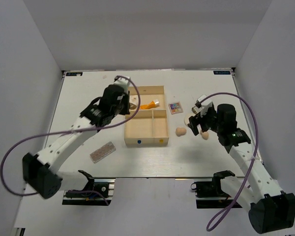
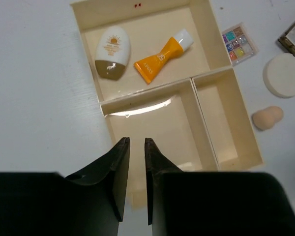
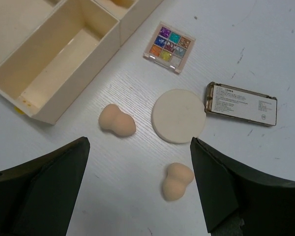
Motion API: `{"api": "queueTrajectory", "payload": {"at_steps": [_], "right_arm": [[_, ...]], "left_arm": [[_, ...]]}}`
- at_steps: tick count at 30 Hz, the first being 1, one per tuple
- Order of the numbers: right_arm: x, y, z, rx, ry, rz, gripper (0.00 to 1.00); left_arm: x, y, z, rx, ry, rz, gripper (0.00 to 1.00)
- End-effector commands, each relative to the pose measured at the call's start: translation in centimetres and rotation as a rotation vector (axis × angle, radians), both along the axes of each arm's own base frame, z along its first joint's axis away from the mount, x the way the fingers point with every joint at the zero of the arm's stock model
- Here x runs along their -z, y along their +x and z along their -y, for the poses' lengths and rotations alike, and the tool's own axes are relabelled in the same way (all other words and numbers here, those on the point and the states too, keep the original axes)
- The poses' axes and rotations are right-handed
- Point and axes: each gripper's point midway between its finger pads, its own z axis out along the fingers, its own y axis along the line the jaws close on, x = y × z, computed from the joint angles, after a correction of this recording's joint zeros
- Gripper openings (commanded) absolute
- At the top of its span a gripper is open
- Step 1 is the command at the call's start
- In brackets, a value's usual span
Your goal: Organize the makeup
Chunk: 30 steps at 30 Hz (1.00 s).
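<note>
The wooden tray (image 2: 104, 105) holds an orange tube (image 2: 163, 55) and a white-and-brown oval bottle (image 2: 112, 51) in its far compartment. My left gripper (image 2: 136, 141) hovers over the tray's near-left compartment, its fingers almost together and holding nothing. To the tray's right lie the multicolour palette (image 3: 169, 47), the cream round pad (image 3: 179, 115), the dark flat case (image 3: 241, 104) and two peach sponges (image 3: 117, 120) (image 3: 177, 181). My right gripper (image 3: 139, 142) hangs wide open above the sponges. The speckled palette (image 1: 103, 152) lies left of the tray's front.
The tray's two near compartments (image 3: 64, 54) hold nothing. White walls (image 1: 29, 73) enclose the table on three sides. Purple cables (image 1: 10, 157) loop off both arms. The left arm (image 1: 73, 132) crosses the table's left half.
</note>
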Motion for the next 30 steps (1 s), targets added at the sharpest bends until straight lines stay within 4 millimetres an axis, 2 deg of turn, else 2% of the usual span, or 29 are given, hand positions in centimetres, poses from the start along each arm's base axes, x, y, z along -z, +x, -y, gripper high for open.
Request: {"api": "queueTrajectory", "payload": {"at_steps": [1, 2, 3, 5, 7, 8, 9, 10, 11, 12, 13, 14, 15, 16, 17, 19, 20, 23, 26, 30], "right_arm": [[-0.9, 2.7, 0.7, 0.109, -0.002, 0.018, 0.89], [-0.9, 4.3, 1.5, 0.182, -0.027, 0.003, 0.89], [-0.8, 4.5, 2.1, 0.223, -0.027, -0.002, 0.89], [-0.6, 6.9, 3.0, 0.314, -0.055, -0.045, 0.89], [0.3, 8.4, 2.7, 0.327, -0.075, -0.123, 0.89], [0.6, 9.1, 3.4, 0.390, -0.084, -0.146, 0.89], [2.1, 9.8, 3.5, 0.418, -0.091, -0.196, 0.89], [1.5, 10.7, 3.6, 0.457, -0.079, -0.195, 0.89], [1.9, 11.0, 3.7, 0.522, -0.039, -0.233, 0.89], [3.3, 11.8, 3.9, 0.572, -0.049, -0.275, 0.89], [3.0, 12.7, 4.8, 0.661, -0.046, -0.288, 0.89], [3.3, 13.0, 4.9, 0.724, -0.021, -0.316, 0.89], [5.3, 13.5, 5.2, 0.768, -0.053, -0.371, 0.89], [5.1, 13.9, 6.0, 0.825, -0.074, -0.380, 0.89], [6.8, 14.1, 6.3, 0.873, -0.087, -0.425, 0.89], [7.3, 14.5, 7.0, 0.940, -0.104, -0.440, 0.89], [8.5, 14.5, 7.0, 0.960, -0.111, -0.467, 0.89], [10.2, 14.4, 7.5, 1.002, -0.109, -0.493, 0.89], [11.2, 14.4, 8.0, 1.050, -0.100, -0.517, 0.89], [11.3, 14.8, 8.6, 1.102, -0.043, -0.504, 0.89]], "left_arm": [[1.6, -4.5, -2.4, 0.015, -0.035, -0.030, 0.30], [-0.2, -5.8, -2.4, 0.037, -0.097, 0.032, 0.38], [1.1, -6.2, -2.2, 0.048, -0.094, 0.012, 0.49], [0.3, -7.9, -2.8, 0.056, -0.157, 0.038, 0.67], [-0.6, -9.0, -3.4, 0.062, -0.195, 0.058, 0.74], [0.2, -9.1, -3.8, 0.052, -0.185, 0.062, 0.75], [0.5, -9.4, -3.8, 0.055, -0.186, 0.065, 0.76], [0.7, -9.9, -4.0, 0.067, -0.186, 0.064, 0.78], [0.9, -10.3, -3.8, 0.083, -0.195, 0.056, 0.80], [1.1, -10.6, -3.8, 0.094, -0.201, 0.054, 0.80], [1.6, -11.2, -4.2, 0.096, -0.206, 0.056, 0.81], [1.7, -11.5, -4.4, 0.096, -0.213, 0.058, 0.81], [1.4, -11.9, -4.5, 0.102, -0.226, 0.067, 0.82], [1.1, -12.2, -4.4, 0.110, -0.234, 0.078, 0.82], [0.4, -12.5, -4.7, 0.108, -0.253, 0.106, 0.82], [0.0, -12.7, -4.9, 0.112, -0.265, 0.122, 0.83], [-0.3, -12.8, -4.9, 0.114, -0.269, 0.127, 0.83], [-0.5, -13.0, -4.6, 0.133, -0.280, 0.128, 0.83], [-0.4, -13.1, -4.5, 0.140, -0.278, 0.125, 0.83], [-0.5, -13.1, -4.6, 0.138, -0.282, 0.130, 0.82]]}}
